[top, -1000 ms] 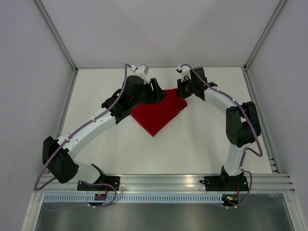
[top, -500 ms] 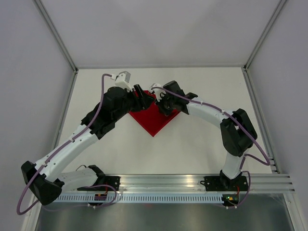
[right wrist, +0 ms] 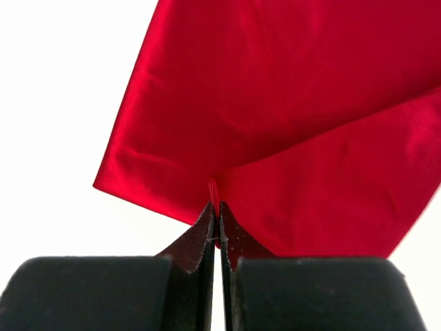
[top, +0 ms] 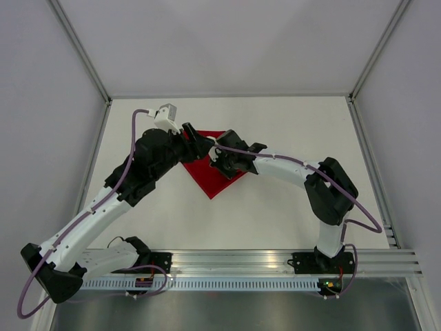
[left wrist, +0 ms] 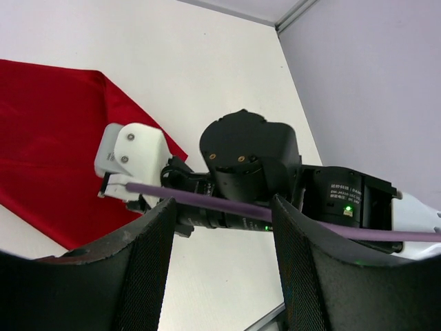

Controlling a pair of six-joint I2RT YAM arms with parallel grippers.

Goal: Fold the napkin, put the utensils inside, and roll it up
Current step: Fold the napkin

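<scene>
The napkin (top: 215,183) is a deep-red cloth lying partly folded on the white table, mostly under both wrists. My right gripper (top: 220,161) is over its middle. In the right wrist view my right gripper (right wrist: 218,219) is shut, pinching an edge of the napkin (right wrist: 275,103) and holding one layer over another. My left gripper (top: 198,142) is at the napkin's far left part. In the left wrist view it (left wrist: 220,276) is open and empty above bare table, with the napkin (left wrist: 48,138) to its left and the right arm's wrist ahead of it. No utensils are in view.
The white table (top: 296,124) is bounded by grey walls and metal frame posts. A metal rail (top: 241,258) with both arm bases runs along the near edge. The right arm's wrist (left wrist: 248,158) is close in front of the left fingers.
My right gripper has moved left across the table, dragging the pinched napkin edge over the cloth, which now looks smaller. My left gripper has also moved left.
</scene>
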